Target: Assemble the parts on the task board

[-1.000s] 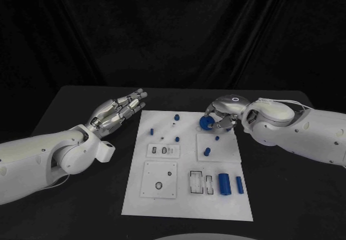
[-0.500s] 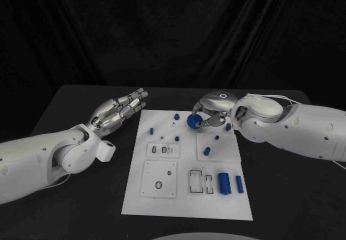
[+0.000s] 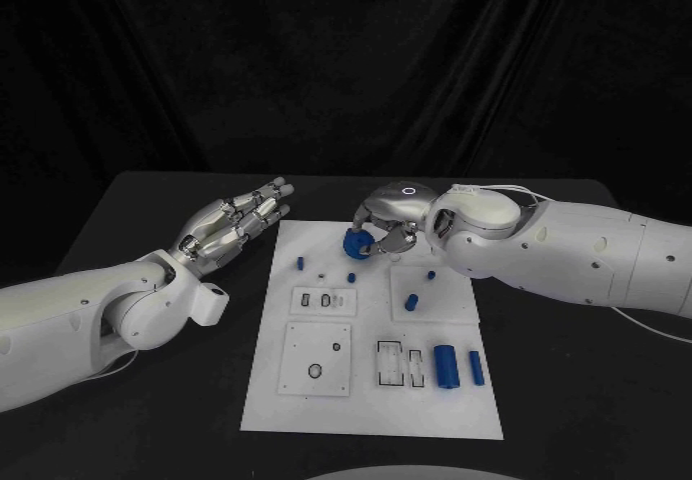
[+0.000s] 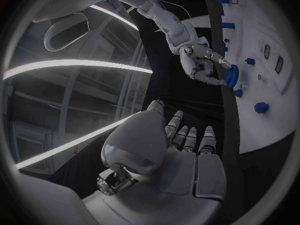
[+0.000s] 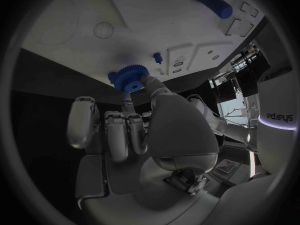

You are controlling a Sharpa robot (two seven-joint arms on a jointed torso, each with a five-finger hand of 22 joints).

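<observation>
The white task board (image 3: 325,405) lies in the middle of the black table. My right hand (image 3: 389,226) hangs over the board's far edge and pinches a blue toothed gear (image 3: 355,243) between thumb and fingertips. The right wrist view shows the gear (image 5: 129,78) at my fingertips, close above the board (image 5: 75,15), with a small blue peg (image 5: 159,58) just beyond it. My left hand (image 3: 235,222) is held flat and open above the table, left of the board, holding nothing. In the left wrist view the right hand (image 4: 201,67) shows with the gear (image 4: 232,76).
Blue pegs stand on the board: one at the left (image 3: 302,263), one in the middle (image 3: 351,277), one further right (image 3: 410,300). Two blue cylinders (image 3: 447,366) (image 3: 477,368) lie near the board's right front. Black-outlined slots (image 3: 392,363) sit beside them.
My right hand has carried the gear leftward along the board's far edge, from its right half to about the middle. The left arm has stayed still.
</observation>
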